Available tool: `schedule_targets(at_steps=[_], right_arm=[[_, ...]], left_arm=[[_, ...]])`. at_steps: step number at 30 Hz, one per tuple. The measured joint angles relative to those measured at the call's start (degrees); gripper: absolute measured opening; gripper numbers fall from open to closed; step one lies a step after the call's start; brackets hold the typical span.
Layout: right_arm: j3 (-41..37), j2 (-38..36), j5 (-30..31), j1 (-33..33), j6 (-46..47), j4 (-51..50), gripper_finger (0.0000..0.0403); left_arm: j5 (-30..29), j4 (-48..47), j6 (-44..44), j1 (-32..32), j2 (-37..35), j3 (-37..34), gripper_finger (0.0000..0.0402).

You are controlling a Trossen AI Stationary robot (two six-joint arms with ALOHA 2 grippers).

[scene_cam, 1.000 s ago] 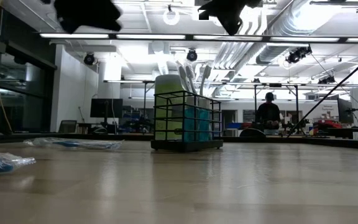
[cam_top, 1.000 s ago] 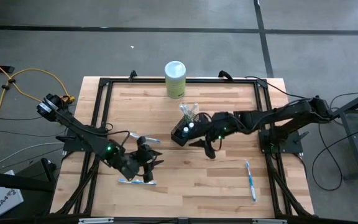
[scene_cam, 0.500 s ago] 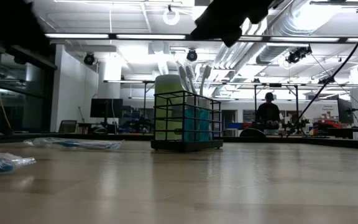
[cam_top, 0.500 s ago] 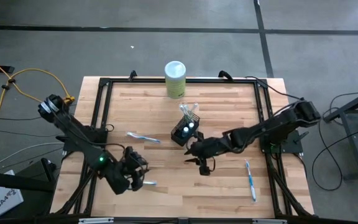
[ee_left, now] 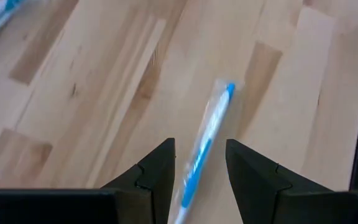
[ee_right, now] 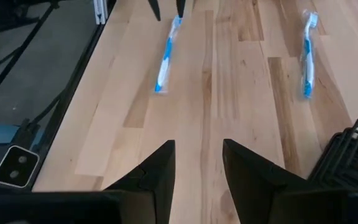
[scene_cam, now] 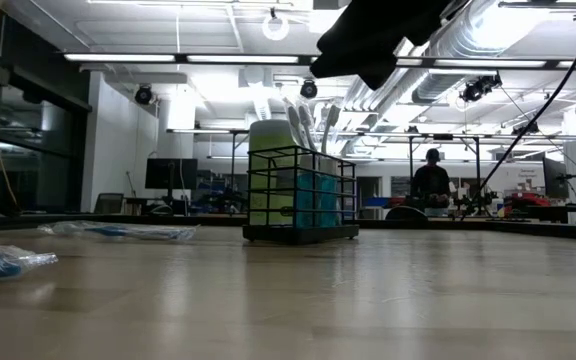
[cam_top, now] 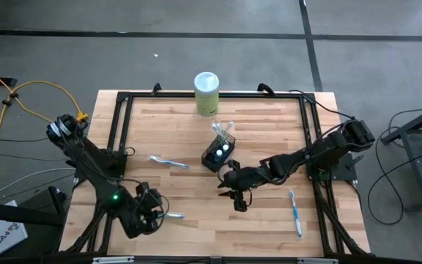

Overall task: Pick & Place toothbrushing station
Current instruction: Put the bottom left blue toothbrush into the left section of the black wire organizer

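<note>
The toothbrushing station is a black wire-mesh holder (cam_top: 218,155) (scene_cam: 301,195) standing on its base mid-table, with white toothbrushes and two white-capped tubes in it. A wrapped white-and-blue toothbrush (cam_top: 173,215) (ee_left: 209,140) lies flat near the table's front left. My left gripper (cam_top: 158,212) (ee_left: 199,155) hovers open over it, one finger on each side, not touching. My right gripper (cam_top: 234,199) (ee_right: 197,155) hangs open over bare wood just in front of the holder. The right arm (scene_cam: 373,35) shows dark at the top of the low view.
A pale green canister (cam_top: 206,93) with a white lid stands at the far edge. Two more wrapped toothbrushes lie flat, one (cam_top: 168,161) left of the holder and one (cam_top: 294,211) at the front right. A black frame rail (cam_top: 116,139) borders the table.
My left gripper has swung toward the table's near-left corner, sunk and turned, ending over the near toothbrush. My right gripper has left the holder's side, moving toward the near edge and down. Neither has changed its opening. The holder and toothbrushes have stayed put.
</note>
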Motion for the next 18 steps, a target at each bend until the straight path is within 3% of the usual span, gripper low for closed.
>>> schedule_targets(at_steps=[7,18], right_arm=[[0.00,-0.02,0.10,0.72,0.01,0.36,0.0125],[0.00,-0.04,0.12,0.70,0.02,2.01,0.0125]], left_arm=[[0.59,-0.62,-6.31,-3.42,0.27,0.05,0.0138],[9.25,-0.60,-8.71,-1.57,7.30,0.06,0.0138]])
